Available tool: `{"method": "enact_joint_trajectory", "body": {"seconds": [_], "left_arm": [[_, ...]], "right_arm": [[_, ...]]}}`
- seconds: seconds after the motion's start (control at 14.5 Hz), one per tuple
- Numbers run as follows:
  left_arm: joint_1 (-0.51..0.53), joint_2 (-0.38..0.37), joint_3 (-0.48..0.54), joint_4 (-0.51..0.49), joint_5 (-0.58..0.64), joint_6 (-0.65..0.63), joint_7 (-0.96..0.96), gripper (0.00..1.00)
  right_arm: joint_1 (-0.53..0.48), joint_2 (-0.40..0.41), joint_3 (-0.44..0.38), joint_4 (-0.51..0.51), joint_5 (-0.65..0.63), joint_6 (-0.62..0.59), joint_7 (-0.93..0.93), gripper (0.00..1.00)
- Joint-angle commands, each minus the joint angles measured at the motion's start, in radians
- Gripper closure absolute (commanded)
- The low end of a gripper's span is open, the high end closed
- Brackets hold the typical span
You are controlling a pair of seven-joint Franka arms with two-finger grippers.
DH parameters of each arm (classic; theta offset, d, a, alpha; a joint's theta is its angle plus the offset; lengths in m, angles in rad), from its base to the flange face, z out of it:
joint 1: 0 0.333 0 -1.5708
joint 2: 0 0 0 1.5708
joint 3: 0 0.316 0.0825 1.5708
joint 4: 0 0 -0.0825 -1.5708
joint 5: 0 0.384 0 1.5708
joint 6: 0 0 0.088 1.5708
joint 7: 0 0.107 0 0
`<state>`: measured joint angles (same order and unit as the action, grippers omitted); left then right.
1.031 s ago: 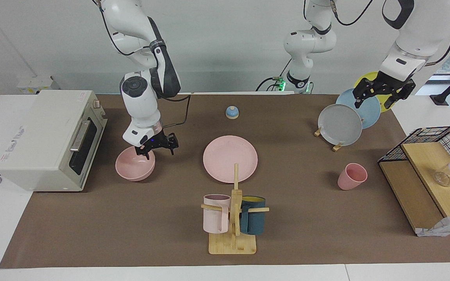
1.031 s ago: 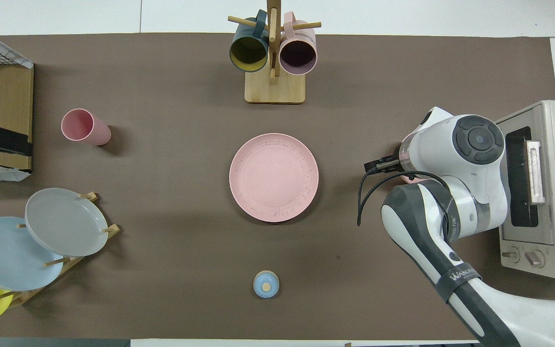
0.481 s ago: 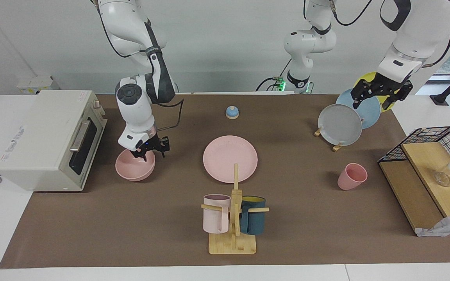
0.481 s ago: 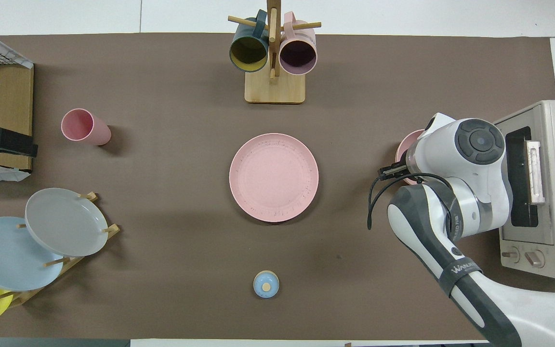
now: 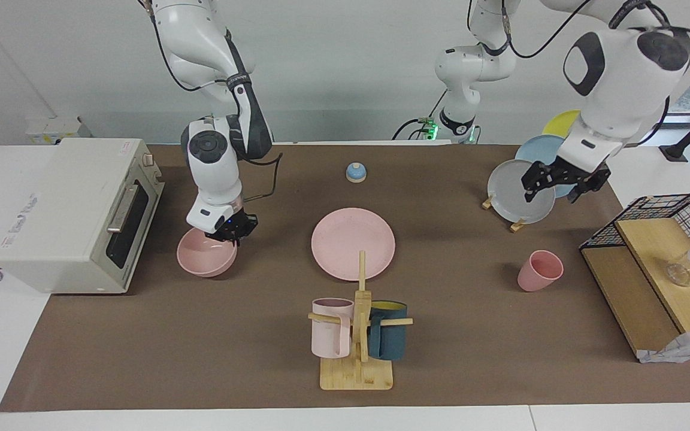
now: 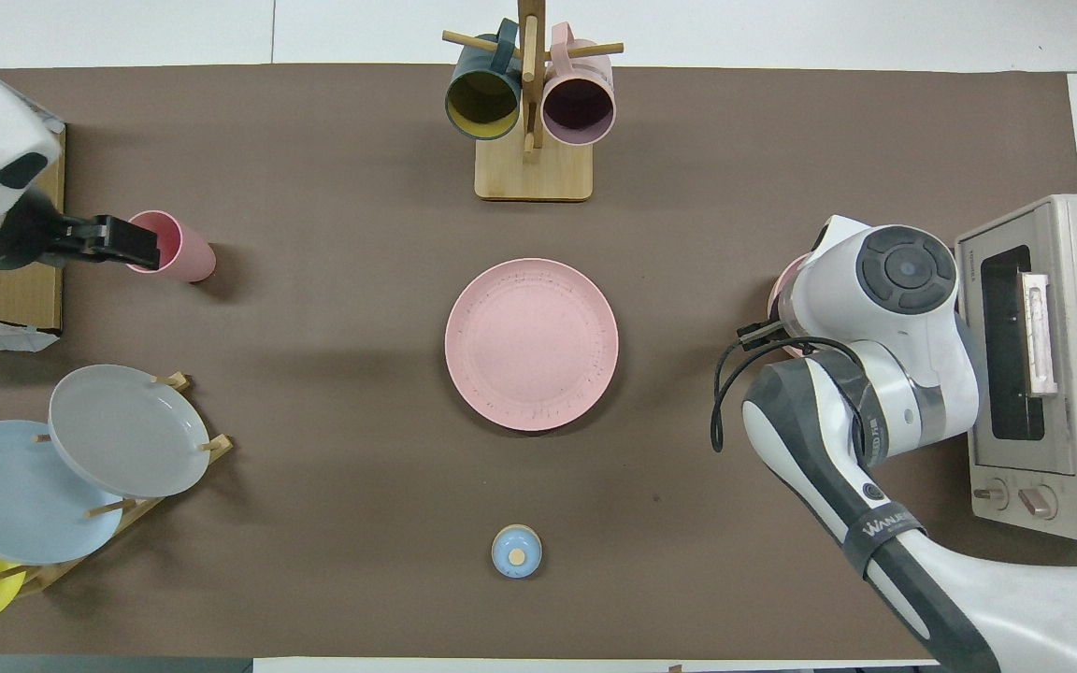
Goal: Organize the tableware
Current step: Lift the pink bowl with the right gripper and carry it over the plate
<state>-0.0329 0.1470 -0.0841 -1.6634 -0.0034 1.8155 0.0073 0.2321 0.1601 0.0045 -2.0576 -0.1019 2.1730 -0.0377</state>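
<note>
From the facing view, my right gripper (image 5: 229,230) sits low at the rim of the pink bowl (image 5: 206,254), on the rim's edge nearer the robots and toward the pink plate (image 5: 353,243). The bowl rests upright on the brown mat, mouth up, just in front of the toaster oven (image 5: 63,212). I cannot tell whether these jaws are spread or pinching the rim. The bowl is round, so it has no long axis; what matters is that its rim wall lies right at my right gripper, and my right arm is clearly the nearer one.

My left gripper (image 5: 564,182) hangs in the air over the pink cup, its fingers spread and empty. The pink cup (image 5: 539,270) stands on the mat, upright, its mouth turned up, near the wire shelf (image 5: 656,239) at the left arm's end. Its long axis runs straight up from base to mouth.

From the overhead view, my right arm's wrist covers most of the pink bowl (image 6: 782,290); only a sliver shows. My left gripper (image 6: 122,241) overlaps the pink cup (image 6: 169,247), though it is raised above it. The pink plate (image 6: 531,344) lies flat at the mat's centre, well apart from both grippers.
</note>
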Motion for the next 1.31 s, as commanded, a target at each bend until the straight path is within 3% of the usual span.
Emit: {"method": "enact_joint_trajectory", "body": {"seconds": [0.0, 0.14, 0.28, 0.41, 0.55, 0.83, 1.17, 1.24], "left_arm": [[-0.021, 0.140, 0.009, 0.066, -0.010, 0.063, -0.023, 0.00], [-0.016, 0.172, 0.009, 0.066, -0.003, 0.100, -0.023, 0.00], [-0.019, 0.206, 0.009, 0.056, 0.002, 0.152, -0.026, 0.00], [-0.019, 0.233, 0.010, 0.050, 0.014, 0.177, -0.036, 0.00], [-0.018, 0.233, 0.013, 0.028, 0.020, 0.177, -0.053, 0.00], [-0.010, 0.233, 0.015, 0.021, 0.022, 0.199, -0.115, 0.00], [-0.009, 0.218, 0.017, -0.087, 0.046, 0.306, -0.167, 0.00], [-0.005, 0.220, 0.017, -0.087, 0.049, 0.306, -0.165, 0.18]], "right_arm": [[0.134, 0.077, 0.006, 0.276, 0.002, -0.230, 0.147, 1.00], [0.234, 0.171, 0.006, 0.480, 0.022, -0.350, 0.299, 1.00], [0.374, 0.330, 0.006, 0.722, 0.056, -0.439, 0.498, 1.00], [0.473, 0.450, 0.006, 0.856, 0.050, -0.417, 0.628, 1.00], [0.498, 0.463, 0.006, 0.849, 0.051, -0.319, 0.664, 1.00], [0.509, 0.466, 0.006, 0.769, 0.051, -0.234, 0.668, 1.00], [0.506, 0.464, 0.006, 0.729, -0.006, -0.237, 0.668, 1.00], [0.506, 0.464, 0.006, 0.717, -0.007, -0.234, 0.668, 1.00]]}}
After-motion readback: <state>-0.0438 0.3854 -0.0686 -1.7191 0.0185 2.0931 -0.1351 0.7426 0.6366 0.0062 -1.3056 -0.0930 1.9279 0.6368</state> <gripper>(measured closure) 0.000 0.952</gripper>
